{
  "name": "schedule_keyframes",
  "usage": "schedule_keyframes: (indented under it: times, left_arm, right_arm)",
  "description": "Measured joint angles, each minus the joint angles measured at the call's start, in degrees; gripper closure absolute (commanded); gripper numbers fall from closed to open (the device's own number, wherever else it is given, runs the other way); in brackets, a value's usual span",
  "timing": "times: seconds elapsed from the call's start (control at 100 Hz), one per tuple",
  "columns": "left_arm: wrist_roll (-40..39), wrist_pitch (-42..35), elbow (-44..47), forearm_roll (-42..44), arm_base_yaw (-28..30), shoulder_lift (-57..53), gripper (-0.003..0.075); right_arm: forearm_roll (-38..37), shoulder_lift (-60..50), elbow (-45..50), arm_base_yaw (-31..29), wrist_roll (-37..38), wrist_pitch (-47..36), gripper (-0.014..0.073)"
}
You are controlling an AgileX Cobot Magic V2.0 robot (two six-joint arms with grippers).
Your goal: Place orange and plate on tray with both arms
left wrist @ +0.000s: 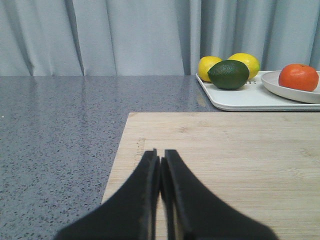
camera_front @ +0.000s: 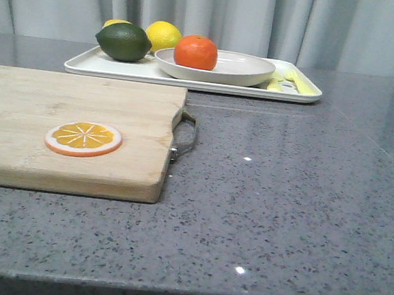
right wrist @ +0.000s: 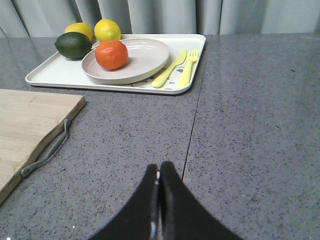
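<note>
Front view shows the whole round bright-orange orange (camera_front: 196,52) sitting in the wide shallow off-white plate (camera_front: 241,72), towards that plate's left side; the plate itself rests on the large flat rectangular white tray (camera_front: 113,67) at the far side of the speckled grey stone counter (camera_front: 283,200); on the tray's left end lie a dark green lime (camera_front: 123,41) and two yellow lemons (camera_front: 164,35) (one mostly hidden behind the lime); pale yellow plastic cutlery (camera_front: 290,80) lies on the tray just right of the plate.

Nearer the camera, at the left, a pale wooden cutting board (camera_front: 63,132) with a metal handle (camera_front: 185,138) lies on the counter, close to the tray's front edge; a flat orange slice (camera_front: 83,139) rests on its top.

Neither arm appears in the front view; the left wrist view shows the left tool (left wrist: 160,156) over the cutting board, its black fingers pressed together with nothing between them; the right wrist view shows the right tool (right wrist: 158,170) over bare counter, right of the board's handle, likewise closed and holding nothing.
</note>
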Motion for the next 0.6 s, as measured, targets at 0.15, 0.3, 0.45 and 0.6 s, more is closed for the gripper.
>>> schedule_keyframes:
  times: [0.15,0.3,0.45,0.6]
  left_arm:
    - [0.00,0.00,0.00,0.00,0.00,0.00,0.0739]
    - [0.00,0.00,0.00,0.00,0.00,0.00,0.0739]
    - [0.00,0.00,0.00,0.00,0.00,0.00,0.0739]
    - [0.00,0.00,0.00,0.00,0.00,0.00,0.0739]
  right_arm:
    - [0.00,0.00,0.00,0.00,0.00,0.00,0.0659]
    - [0.00,0.00,0.00,0.00,0.00,0.00,0.0659]
    - [0.00,0.00,0.76,0.00,-0.13,-0.91,0.0659]
    - [-0.13,-0.68,4.07,0.00,-0.12,-6.94,0.0659]
